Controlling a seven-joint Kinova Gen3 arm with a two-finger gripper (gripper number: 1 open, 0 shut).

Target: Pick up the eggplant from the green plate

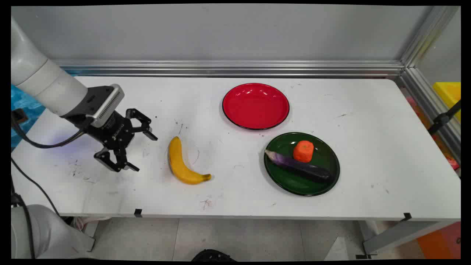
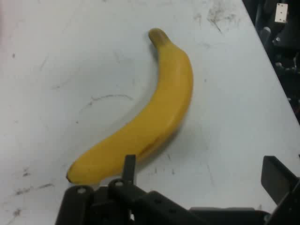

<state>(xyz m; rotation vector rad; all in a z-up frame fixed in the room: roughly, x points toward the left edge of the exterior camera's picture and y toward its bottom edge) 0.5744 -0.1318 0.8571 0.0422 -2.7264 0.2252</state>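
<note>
In the main view, a white bench [image 1: 368, 147] is seen from above its near side, with a grey wall behind it. The black hand [image 1: 142, 151] is held over the left part of the bench, its two fingers spread wide apart and pointed to the right, with nothing between them. A yellow banana [image 1: 180, 162] is laid on the bench just to the right of the hand, apart from it, with its stem end towards the near right. A red plate [image 1: 255, 106] is set farther right and towards the far side. Just nearer than it, a green plate [image 1: 323, 154] is placed, on which a purple eggplant [image 1: 300, 167] is laid slantwise, with an orange carrot piece [image 1: 303, 151] touching its far side.

In the hand view, the banana [image 2: 150, 122] is seen lying curved across the white bench [image 2: 61, 70], close ahead of the hand [image 2: 201, 187]. The fingers are spread, one fingertip [image 2: 129, 168] shown against the banana's lower edge and the other well off to the right.
</note>
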